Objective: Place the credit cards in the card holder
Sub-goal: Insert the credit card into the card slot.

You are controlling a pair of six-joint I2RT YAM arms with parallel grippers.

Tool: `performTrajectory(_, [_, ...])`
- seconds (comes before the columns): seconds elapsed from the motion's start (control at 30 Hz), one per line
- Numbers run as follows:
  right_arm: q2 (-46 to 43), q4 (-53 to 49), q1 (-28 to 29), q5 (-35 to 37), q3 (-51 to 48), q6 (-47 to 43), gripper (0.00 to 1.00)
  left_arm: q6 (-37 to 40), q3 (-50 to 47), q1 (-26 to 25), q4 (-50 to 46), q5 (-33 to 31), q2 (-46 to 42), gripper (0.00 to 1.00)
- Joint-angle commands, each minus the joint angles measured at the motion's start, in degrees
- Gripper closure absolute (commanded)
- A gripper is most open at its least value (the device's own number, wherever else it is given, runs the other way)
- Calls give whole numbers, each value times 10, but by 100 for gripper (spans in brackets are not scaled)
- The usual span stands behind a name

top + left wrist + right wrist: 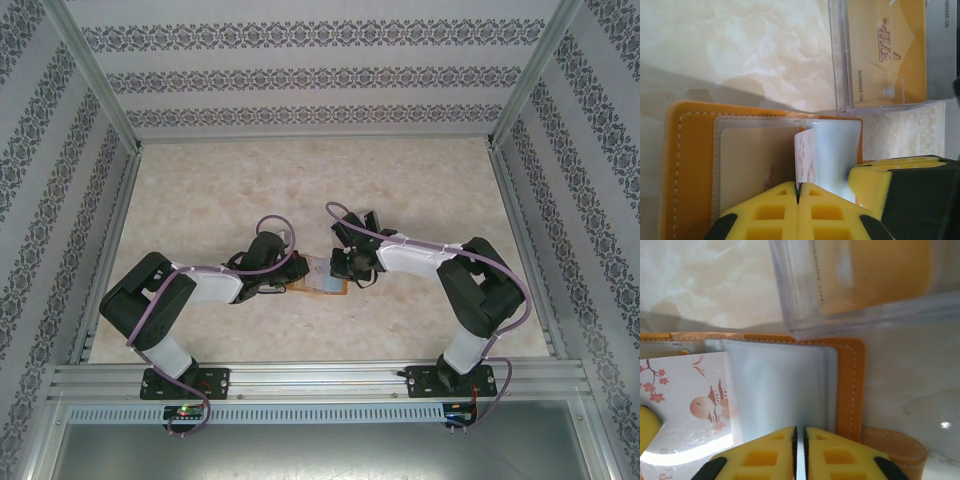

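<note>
Cream with soft marbling on the bench [300,180]. Orange-tan on the card holder [690,165], edged in pale stitching, grey on its inner pockets. White on the white credit card [805,155], printed in pinkish red with blossom sprigs, birds and a round sun. Pale cream on the cream card [755,165] behind a pocket window. Golden on the orange-yellow card [885,55], embossed VIP, inside the clear plastic box [839,60]. Bright yellow tipped with black on the left end effector [798,187] and the right end effector [800,430]. Black and white on the arms [150,300], purple on their cables [270,222]. White with grey ornamental bands on the walls [300,80].
</note>
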Motion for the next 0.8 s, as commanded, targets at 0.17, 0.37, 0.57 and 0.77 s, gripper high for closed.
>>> performTrajectory(0.17, [-16,-50,-12,50,-7,-1,84,12,-2,-11,-30,-12,7,100])
performTrajectory(0.37, [22,-69,-12,56,-6,8,89,-2,2,-14,-1,-3,30,100])
performTrajectory(0.57, [21,-50,-7,44,-16,13,92,2,21,-22,-1,5,44,98])
performTrajectory(0.77, [16,-44,-9,36,-18,13,92,8,32,-27,-8,12,53,92])
